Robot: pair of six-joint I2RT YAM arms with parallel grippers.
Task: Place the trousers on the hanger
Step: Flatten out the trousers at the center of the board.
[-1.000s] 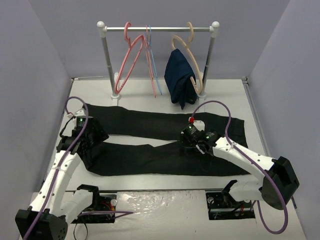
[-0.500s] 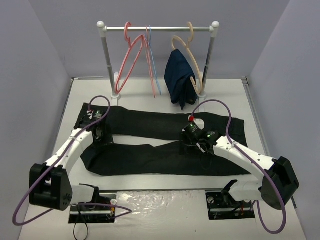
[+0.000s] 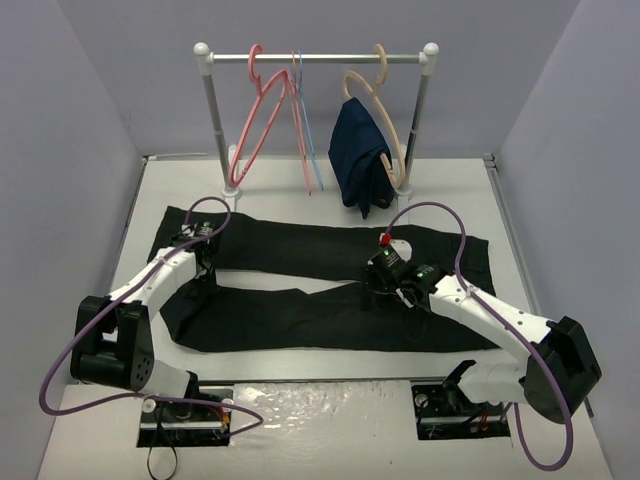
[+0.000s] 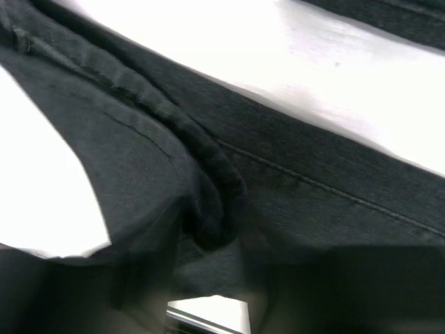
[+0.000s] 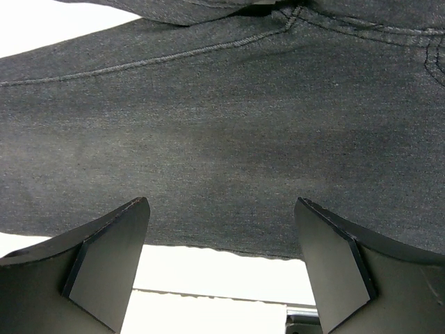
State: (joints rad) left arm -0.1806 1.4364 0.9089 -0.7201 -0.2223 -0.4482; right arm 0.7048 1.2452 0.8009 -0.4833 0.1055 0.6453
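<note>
The black trousers [image 3: 300,315] lie flat across the table, both legs stretched left to right, waist at the right. My left gripper [image 3: 205,268] is down at the left end of the legs. In the left wrist view it [image 4: 208,278] has closed on a bunched fold of the trousers [image 4: 208,223] between its blurred dark fingers. My right gripper [image 3: 380,285] hovers over the trousers near the crotch. Its fingers stand wide apart above the cloth [image 5: 222,125], holding nothing. The salmon-pink hanger [image 3: 262,120] hangs at the left of the rail.
The rail [image 3: 318,58] stands at the back of the white table [image 3: 450,190]. It also carries a thin light-blue hanger [image 3: 305,130] and a tan hanger [image 3: 385,90] bearing a navy garment [image 3: 360,155]. Grey walls close in on both sides.
My left arm came down at the left end of the legs, and its jaws narrowed onto a fold. The right gripper stayed put and open.
</note>
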